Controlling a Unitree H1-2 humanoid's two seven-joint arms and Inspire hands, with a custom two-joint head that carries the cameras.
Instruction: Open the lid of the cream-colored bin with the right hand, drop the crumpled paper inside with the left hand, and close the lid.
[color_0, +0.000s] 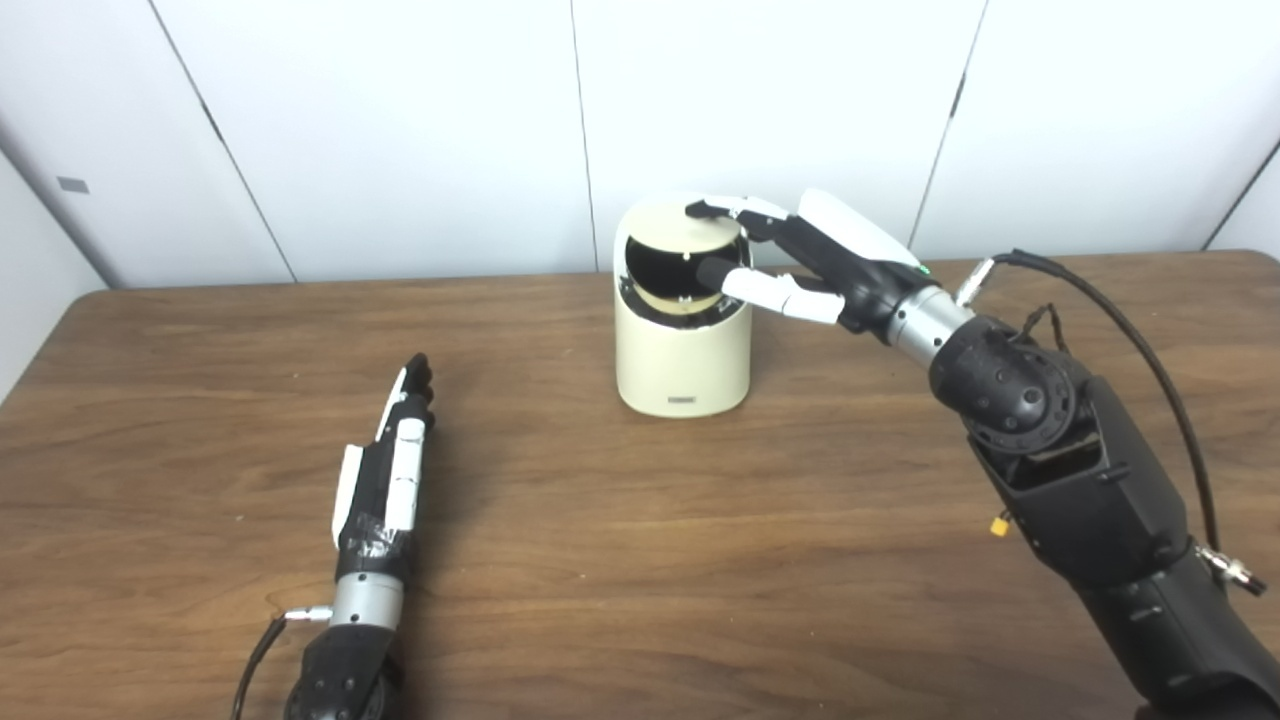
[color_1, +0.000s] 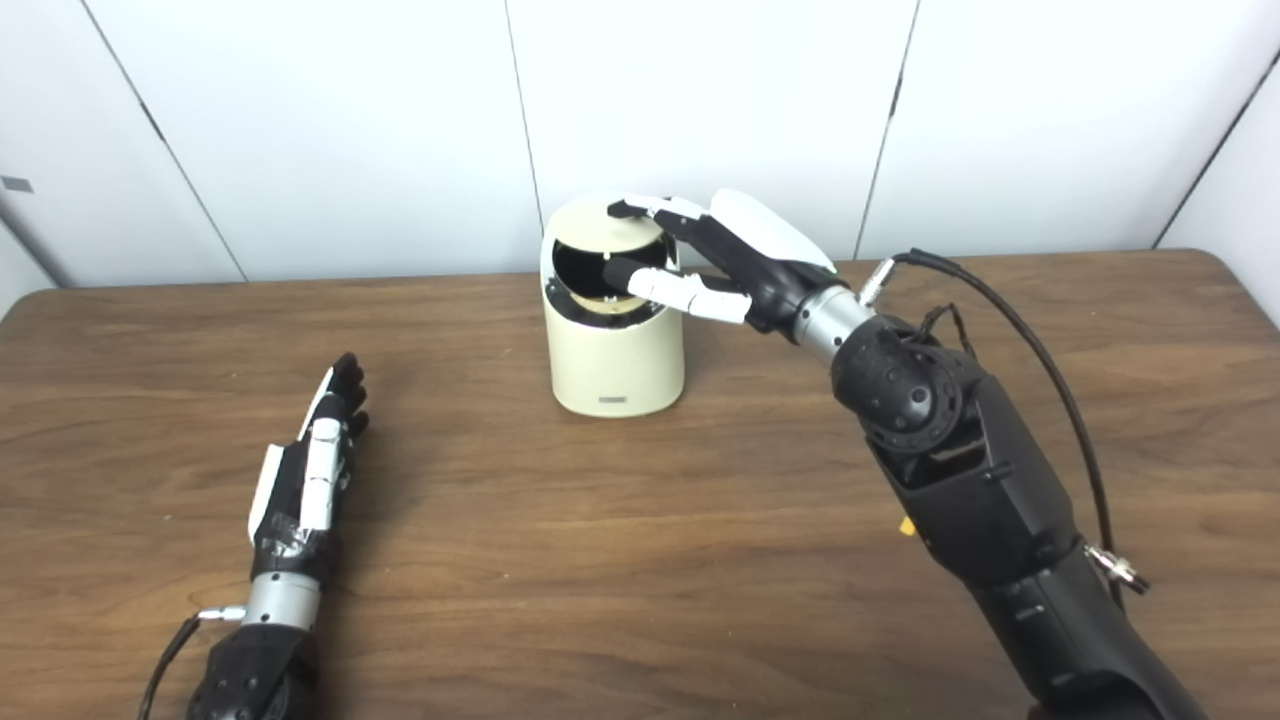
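The cream-colored bin (color_0: 683, 360) stands upright at the back middle of the table. Its round lid (color_0: 683, 228) is tilted, and a dark opening shows beneath it. My right hand (color_0: 800, 262) reaches the bin from the right. Its fingers (color_0: 728, 209) rest over the lid's top edge and its thumb (color_0: 745, 284) lies across the opening, so the lid sits pinched between them. My left hand (color_0: 392, 462) is held above the table at the front left, fingers straight, holding nothing. No crumpled paper shows in either view.
The wooden table (color_0: 640, 560) runs to a white panelled wall (color_0: 400, 120) close behind the bin. A black cable (color_0: 1150, 370) loops off my right forearm above the table's right side.
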